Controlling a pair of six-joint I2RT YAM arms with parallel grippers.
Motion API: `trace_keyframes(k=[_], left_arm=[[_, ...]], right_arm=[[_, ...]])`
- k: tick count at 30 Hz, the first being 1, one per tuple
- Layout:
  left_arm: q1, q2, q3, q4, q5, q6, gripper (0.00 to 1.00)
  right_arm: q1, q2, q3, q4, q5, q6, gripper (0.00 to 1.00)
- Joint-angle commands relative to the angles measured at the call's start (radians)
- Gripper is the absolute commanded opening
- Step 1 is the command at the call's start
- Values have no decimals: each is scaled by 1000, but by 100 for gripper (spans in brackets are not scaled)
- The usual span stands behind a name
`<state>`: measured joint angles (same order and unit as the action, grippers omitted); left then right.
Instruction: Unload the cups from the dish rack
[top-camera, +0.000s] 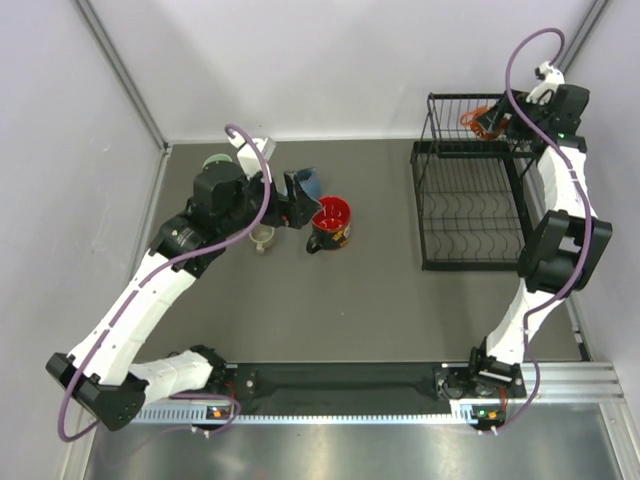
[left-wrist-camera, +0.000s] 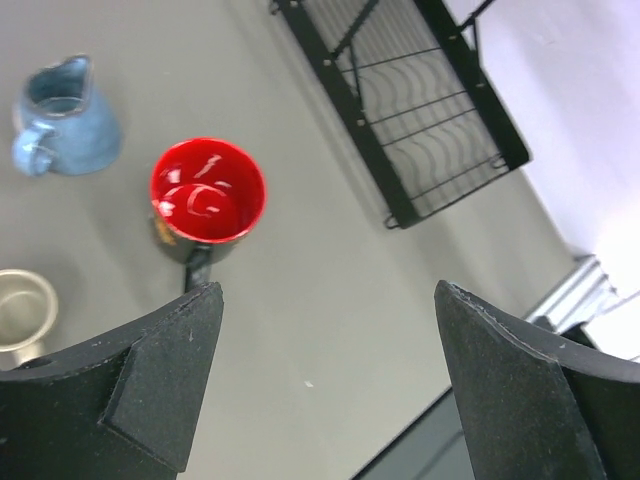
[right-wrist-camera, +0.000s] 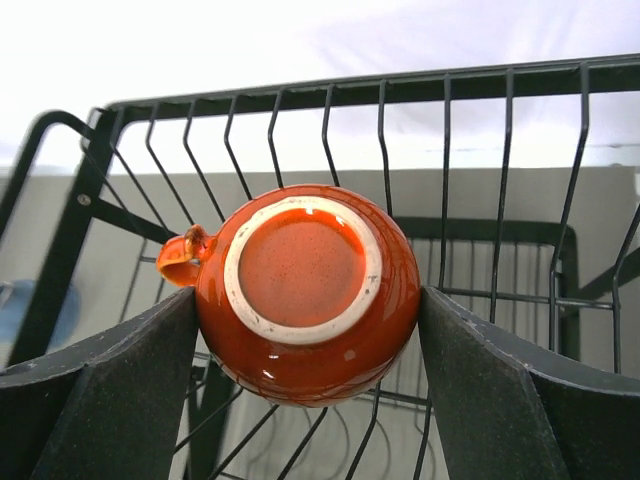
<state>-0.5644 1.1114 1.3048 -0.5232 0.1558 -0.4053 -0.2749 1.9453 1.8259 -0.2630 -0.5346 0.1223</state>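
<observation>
1. Clamping the small orange mug (right-wrist-camera: 300, 265) on both sides, the right gripper (right-wrist-camera: 307, 298) holds it with its base toward the wrist camera, inside the raised basket of the dish rack (top-camera: 468, 265). Wire walls stand close around it.
2. The left gripper (left-wrist-camera: 328, 290) hangs released and empty over the table (top-camera: 390, 300), near the black floral mug (top-camera: 330, 222).
3. The rack sits far right, beside the wall. Broad bare tabletop separates it from the cups.
4. Count: four cups stand grouped far left, namely the pale green tumbler (top-camera: 214, 162), the blue mug (top-camera: 311, 181), the small beige mug (top-camera: 263, 238) and the black floral one. One cup is in the rack, five in all. One rack.
</observation>
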Motion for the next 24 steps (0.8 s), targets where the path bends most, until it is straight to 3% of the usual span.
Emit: trace_keyframes(k=[1, 11, 24], left_arm=[[1, 16, 54, 77, 65, -49, 91], [1, 47, 76, 135, 142, -113, 91], [3, 128, 117, 238, 243, -221, 88]], right_arm=[[-50, -78, -17, 136, -89, 109, 17], [-102, -106, -76, 255, -199, 273, 0], [-135, -121, -168, 550, -283, 556, 0]])
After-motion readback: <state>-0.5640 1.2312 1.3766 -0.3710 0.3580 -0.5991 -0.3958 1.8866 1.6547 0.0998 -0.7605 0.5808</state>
